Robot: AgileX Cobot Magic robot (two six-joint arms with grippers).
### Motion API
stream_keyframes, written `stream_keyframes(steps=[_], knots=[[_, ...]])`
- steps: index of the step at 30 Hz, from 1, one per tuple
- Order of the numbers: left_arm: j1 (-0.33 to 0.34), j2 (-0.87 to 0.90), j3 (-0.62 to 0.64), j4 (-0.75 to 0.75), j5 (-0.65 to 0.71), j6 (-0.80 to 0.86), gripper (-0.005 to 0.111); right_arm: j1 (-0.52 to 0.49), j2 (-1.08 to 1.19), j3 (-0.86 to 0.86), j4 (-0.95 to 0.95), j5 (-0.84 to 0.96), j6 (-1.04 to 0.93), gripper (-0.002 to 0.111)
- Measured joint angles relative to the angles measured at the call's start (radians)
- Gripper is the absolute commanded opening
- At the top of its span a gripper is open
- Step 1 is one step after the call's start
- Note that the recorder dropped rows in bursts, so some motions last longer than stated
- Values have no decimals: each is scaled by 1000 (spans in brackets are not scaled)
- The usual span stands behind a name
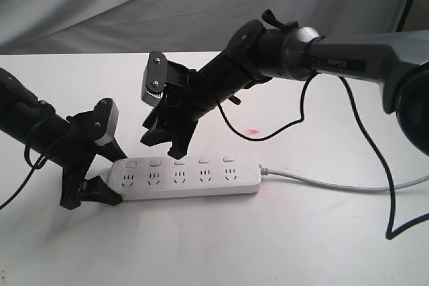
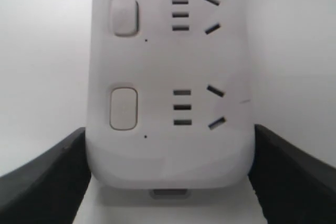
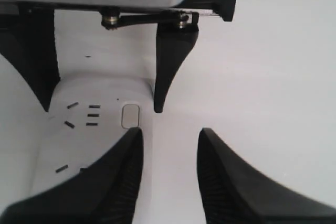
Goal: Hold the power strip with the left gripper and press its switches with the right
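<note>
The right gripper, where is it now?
Exterior view: the right gripper hovers left of centre, just above the power strip, one fingertip near the middle switch.

The right gripper [image 3: 169,130] hovered, jaws parted — one over the edge of the power strip [image 3: 89,140] beside a switch [image 3: 130,116], one over the table [image 3: 273,77].

Exterior view angled down over the table [image 1: 281,246], both wrist views close, sharing one power strip [image 1: 188,177] end
</note>
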Motion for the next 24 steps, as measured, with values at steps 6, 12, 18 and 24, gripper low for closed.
stream_keyframes(steps=[6,12,18,24], knots=[[0,0,0,0,0,0,72,0,7,0,-16,4,11,33],[0,0,0,0,0,0,72,0,37,0,-16,-2,12,33],[0,0,0,0,0,0,72,0,40,47,-12,-31,-10,33],[0,0,0,0,0,0,72,0,40,47,-8,-37,-16,33]])
